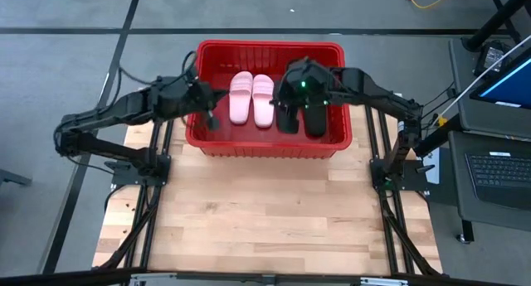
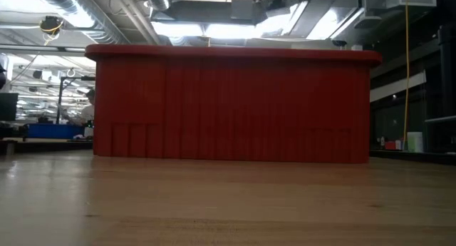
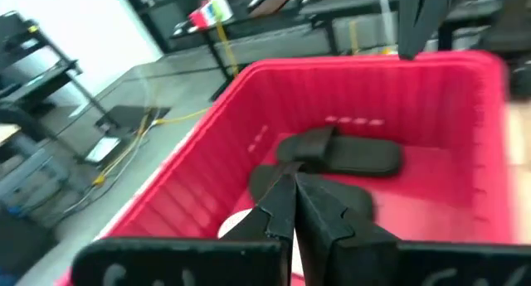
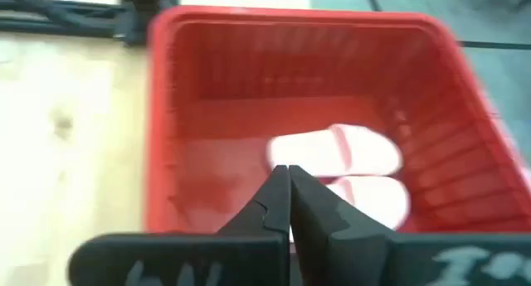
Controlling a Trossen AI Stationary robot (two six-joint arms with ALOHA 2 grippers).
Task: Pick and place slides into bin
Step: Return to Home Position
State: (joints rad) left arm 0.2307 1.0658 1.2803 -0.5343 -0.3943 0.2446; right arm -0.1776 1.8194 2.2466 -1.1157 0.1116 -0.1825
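Tabletop check, near side first: the pale wooden plank table (image 1: 265, 228) is showing no footwear on it, and nothing is lying outside the container.

Farther back, the large rectangular red plastic slatted bin (image 1: 265, 145) is standing at the table's far end, centred between both arms. All four slides are lying inside it, side by side: the two pale pink wide-strap slides (image 1: 251, 98) left of centre, the two black wide-strap slides (image 1: 315, 120) just beside them on the right.

The left gripper (image 3: 292, 186) is hovering over the bin's left end, fingers pinched together and carrying nothing. The right gripper (image 4: 288, 178) is hanging over the black pair, fingers also pressed together and empty. Both are sitting well above the rim.

My read is that loading is done and only the retract is pending. Risks as I'm judging them:
- an arm pulling out sideways while dipping low could clip the bin wall and drag or tip the whole bin
- the right fingertips, if dipping low, could snag a black strap and flip that slide out
- both wrists are sitting close over the bin, so a simultaneous swing could bring them together
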